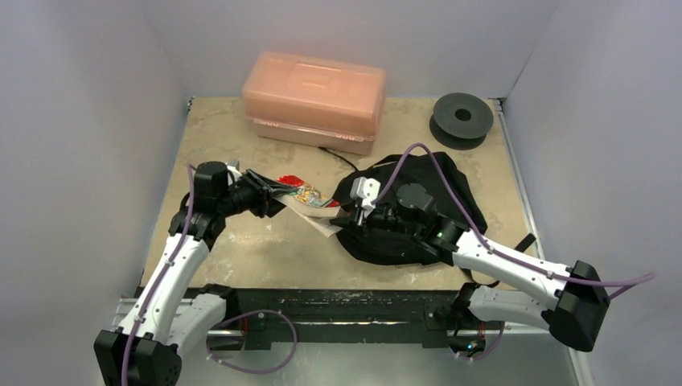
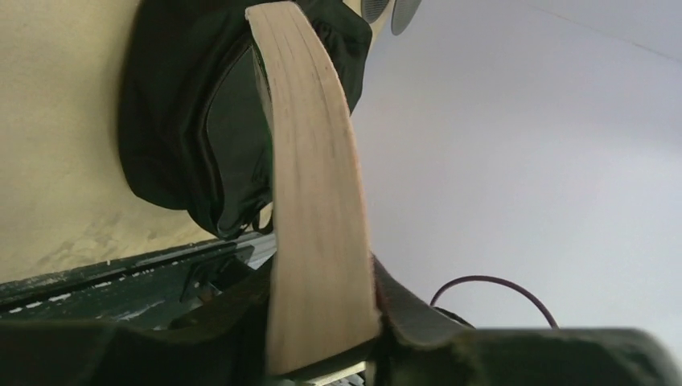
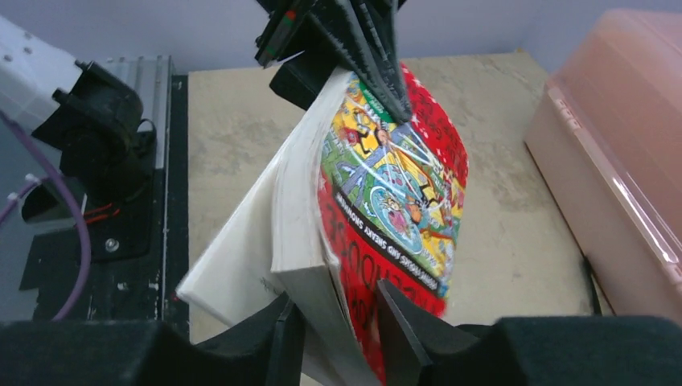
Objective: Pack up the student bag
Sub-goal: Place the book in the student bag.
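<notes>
The student bag (image 1: 438,189) is a soft black backpack lying at centre right, under my right arm; it also shows in the left wrist view (image 2: 181,121). A paperback book (image 1: 304,198) with a red cartoon cover hangs above the table just left of the bag. My left gripper (image 1: 269,193) is shut on its left end, where the tan page edges (image 2: 314,201) fill the jaws. My right gripper (image 3: 338,330) is opening at the other end of the book (image 3: 378,193), one finger on the white back and one on the red cover.
A rigid orange-pink plastic box (image 1: 314,100) stands at the back centre, and also shows in the right wrist view (image 3: 619,161). A black spool (image 1: 461,119) sits at the back right. A black rail (image 1: 338,305) runs along the near edge. Grey walls enclose three sides.
</notes>
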Motion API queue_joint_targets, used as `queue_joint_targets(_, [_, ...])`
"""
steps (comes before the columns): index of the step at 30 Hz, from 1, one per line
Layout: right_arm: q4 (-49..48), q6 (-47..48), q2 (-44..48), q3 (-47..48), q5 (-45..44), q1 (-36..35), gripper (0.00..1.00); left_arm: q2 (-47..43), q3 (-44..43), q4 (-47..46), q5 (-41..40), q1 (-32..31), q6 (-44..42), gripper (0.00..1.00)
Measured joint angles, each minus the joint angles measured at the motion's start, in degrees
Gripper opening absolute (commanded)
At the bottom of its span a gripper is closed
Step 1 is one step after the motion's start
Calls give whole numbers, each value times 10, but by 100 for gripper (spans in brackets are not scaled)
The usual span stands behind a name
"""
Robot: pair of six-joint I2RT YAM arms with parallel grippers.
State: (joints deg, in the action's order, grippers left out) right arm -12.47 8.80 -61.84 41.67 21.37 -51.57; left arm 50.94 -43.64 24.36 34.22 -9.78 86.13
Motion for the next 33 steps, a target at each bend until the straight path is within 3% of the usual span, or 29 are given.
queue_joint_targets(2, [-2,0,1,0,-30,-6,65,-1,6,-6,-5,0,-3,7])
queue_joint_targets(4, [-11,-12,7,-8,-59,-7,77,-1,12,-16,-11,0,-4,0])
queue_joint_targets(9, [-23,-89,56,-57,-147,-7,98,8,9,-46,-35,0,-38,0])
queue_joint_targets(15, [-4,-250,96,-86,-214,30,99,3,3,-86,-91,1,-116,0])
queue_joint_targets(23, [-49,-525,91,-112,-94,171,99,-95,43,-222,-85,3,-184,0])
queue_joint_targets(28, [-224,-700,17,-128,-12,184,99,-151,121,-329,-72,3,-177,0])
queue_joint_targets(33, [-433,-844,-99,-157,27,178,99,-144,156,-410,-62,3,-151,0])
